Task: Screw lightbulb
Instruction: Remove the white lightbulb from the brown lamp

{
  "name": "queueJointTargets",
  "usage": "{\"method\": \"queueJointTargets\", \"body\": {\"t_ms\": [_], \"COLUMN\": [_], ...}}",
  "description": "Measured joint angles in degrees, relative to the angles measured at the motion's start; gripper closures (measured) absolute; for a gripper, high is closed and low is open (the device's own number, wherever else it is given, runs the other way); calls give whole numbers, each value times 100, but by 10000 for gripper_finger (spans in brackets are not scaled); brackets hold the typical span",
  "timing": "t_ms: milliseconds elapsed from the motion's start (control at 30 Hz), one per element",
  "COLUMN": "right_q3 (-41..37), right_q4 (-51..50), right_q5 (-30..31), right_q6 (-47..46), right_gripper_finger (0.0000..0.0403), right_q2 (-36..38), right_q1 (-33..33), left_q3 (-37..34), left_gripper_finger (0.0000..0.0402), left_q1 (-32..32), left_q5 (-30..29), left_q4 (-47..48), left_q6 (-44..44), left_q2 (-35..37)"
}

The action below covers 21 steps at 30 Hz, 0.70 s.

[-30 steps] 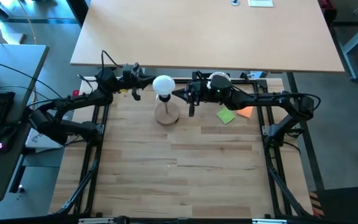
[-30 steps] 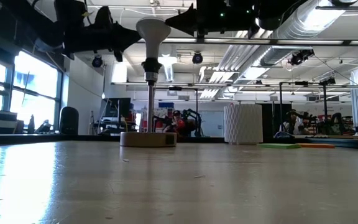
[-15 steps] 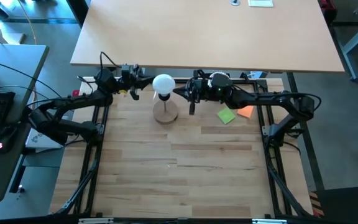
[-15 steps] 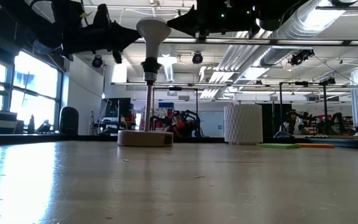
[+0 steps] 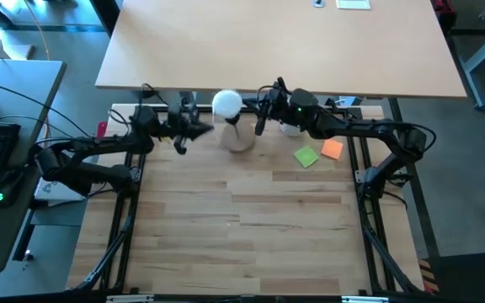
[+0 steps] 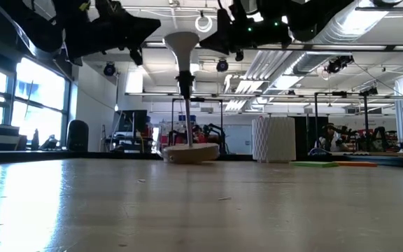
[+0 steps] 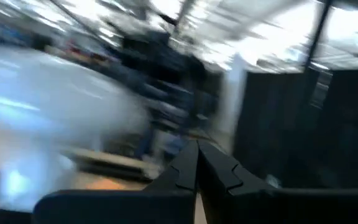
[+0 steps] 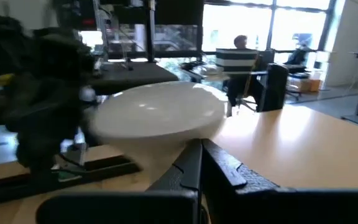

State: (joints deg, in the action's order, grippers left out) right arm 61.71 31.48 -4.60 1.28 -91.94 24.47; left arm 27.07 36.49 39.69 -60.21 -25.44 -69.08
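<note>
Lightbulb (image 5: 226,103) newly tilted, shifted right

The lightbulb (image 5: 226,103) and its wooden stand (image 5: 239,140) now lean, shifted toward the table's far edge; only the right gripper has moved along.

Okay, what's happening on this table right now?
Both arms are up at the far edge of the table, flanking a lightbulb that sits in the socket of a wooden stand. The stand leans over, its base partly lifted in the low view. The left hand and right hand are both shut, and neither visibly grips the bulb. Two sticky notes lie nearby.
</note>
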Motion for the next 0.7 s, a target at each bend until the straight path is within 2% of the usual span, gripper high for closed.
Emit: {"method": "queueJointTargets", "body": {"t_ms": [200, 333, 467, 633, 700], "right_q3": [0, 0, -1, -2, -2], "right_q4": [-235, -378, -605, -617, -557], "right_q5": [-79, -131, -194, -771, -913], "right_q6": [107, 127, 166, 365, 369], "right_gripper_finger": [403, 403, 403, 403, 403], "right_q2": [103, 205, 286, 324, 305], "right_q1": [31, 28, -62, -203, -205], "left_q3": [-9, -15, -15, -14, 36], "left_gripper_finger": [402, 402, 402, 402, 401], "left_q1": [-139, 85, 297, 602, 738], "left_q5": [-422, -559, -1000, -1566, -1617], "left_q4": [41, 149, 576, 921, 915], "left_q6": [156, 152, 251, 569, 628], "left_q2": [139, 172, 166, 163, 147]}}
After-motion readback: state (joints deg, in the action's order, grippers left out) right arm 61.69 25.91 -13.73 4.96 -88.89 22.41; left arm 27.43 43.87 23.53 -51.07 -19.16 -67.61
